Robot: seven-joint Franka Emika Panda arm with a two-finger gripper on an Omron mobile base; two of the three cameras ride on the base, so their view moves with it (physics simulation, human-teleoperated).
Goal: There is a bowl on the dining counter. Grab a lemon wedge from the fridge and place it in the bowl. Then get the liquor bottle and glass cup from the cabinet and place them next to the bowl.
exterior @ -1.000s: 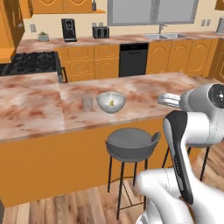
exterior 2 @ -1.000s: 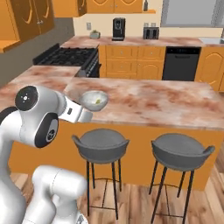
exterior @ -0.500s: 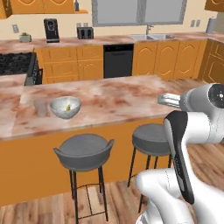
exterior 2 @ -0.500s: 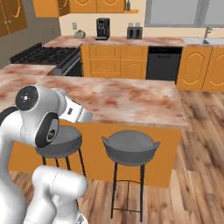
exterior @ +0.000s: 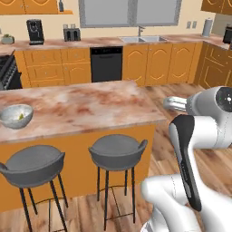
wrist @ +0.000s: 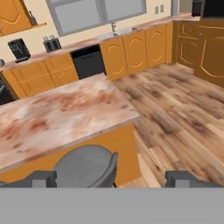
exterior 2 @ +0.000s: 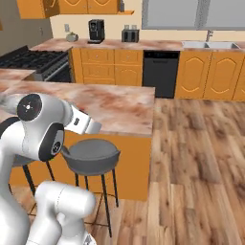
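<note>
The island worktop (exterior: pixel 86 106) has a mottled pink-brown marble top over orange panels. A grey bowl (exterior: pixel 16 116) sits on it near its left end in the left base view, with a small yellow piece inside. 2 grey stools (exterior: pixel 117 152) stand on the wooden floor (exterior 2: pixel 201 158) against its front.

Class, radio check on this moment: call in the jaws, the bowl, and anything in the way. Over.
Jaws wide open, nothing held. Bowl on dining counter, something yellow inside; no bottle but a glass cup beside it. Two stools tucked under counter edge. Over.
</note>
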